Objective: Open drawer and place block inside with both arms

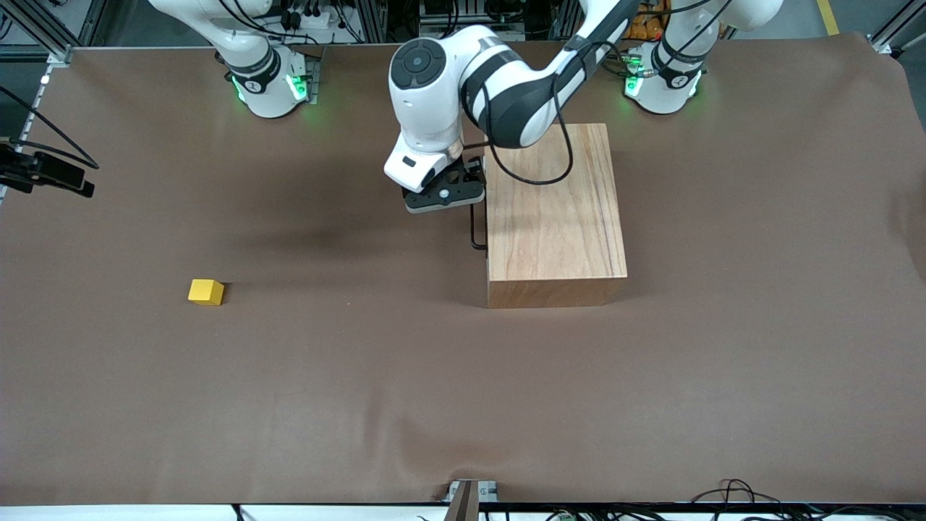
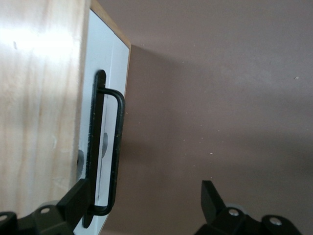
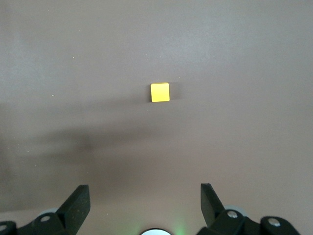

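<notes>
Nearest the front camera lies the yellow block (image 1: 206, 291), alone on the brown table cover (image 1: 362, 398), toward the right arm's end and well apart from the wooden box (image 1: 553, 217). Nothing touches it.

We judge the task barely begun. The drawer (image 2: 110, 98) sits flush in the box, its white front panel facing the right arm's end of the table, and the thin black U-shaped handle (image 1: 475, 230) has not been pulled. The left gripper (image 1: 443, 194) hangs just in front of that panel. In the left wrist view its fingers (image 2: 78, 198) are spread wide; one looks to lie against the end of the handle, the other (image 2: 211, 198) stands clear over the table, so nothing is clamped. Whether the near finger really touches the handle we cannot say for sure from this angle.

The right gripper (image 3: 145, 205) is at the far left edge of the front view. Its wrist camera looks down on the block from well above, fingers (image 3: 78, 203) apart and empty, and the arm seems to wait there.

Still left: closing on the handle, drawing the drawer out, picking up the block, carrying it across and dropping it in.

The ground between block and drawer front holds no obstacle we can see. The left arm's bulk (image 1: 463, 79) looms over the drawer front, so it may crowd the right arm's approach later.
</notes>
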You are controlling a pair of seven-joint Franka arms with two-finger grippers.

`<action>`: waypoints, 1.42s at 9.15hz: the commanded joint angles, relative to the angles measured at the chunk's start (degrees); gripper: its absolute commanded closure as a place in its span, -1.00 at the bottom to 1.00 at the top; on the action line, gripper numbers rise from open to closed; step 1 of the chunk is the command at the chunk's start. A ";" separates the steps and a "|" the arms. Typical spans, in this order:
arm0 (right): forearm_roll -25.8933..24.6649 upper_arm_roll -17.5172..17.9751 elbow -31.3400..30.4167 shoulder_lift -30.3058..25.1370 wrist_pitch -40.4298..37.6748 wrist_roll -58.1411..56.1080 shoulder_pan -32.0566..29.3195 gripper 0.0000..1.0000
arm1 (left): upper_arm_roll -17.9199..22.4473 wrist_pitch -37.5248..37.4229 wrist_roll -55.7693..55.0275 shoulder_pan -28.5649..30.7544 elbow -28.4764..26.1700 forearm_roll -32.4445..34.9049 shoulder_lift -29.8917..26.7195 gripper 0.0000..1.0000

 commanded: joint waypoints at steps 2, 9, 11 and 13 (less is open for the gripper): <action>-0.67 0.85 -1.35 -0.48 0.77 -0.59 -1.27 -1.00 | 0.97 -0.16 0.23 -2.01 1.84 5.90 4.46 -1.00; -0.67 0.85 -4.60 0.31 6.47 -1.11 -1.45 -1.00 | 0.88 -1.39 2.96 -2.80 1.13 8.14 6.85 -1.00; -0.67 0.94 -6.01 0.31 8.23 -1.11 -0.57 -1.00 | 0.88 -1.39 2.70 -3.07 1.04 8.14 7.46 -1.00; -0.67 0.94 -8.72 0.22 11.04 -1.11 -0.39 -1.00 | 0.88 -1.39 2.44 -3.33 0.96 8.05 8.52 -1.00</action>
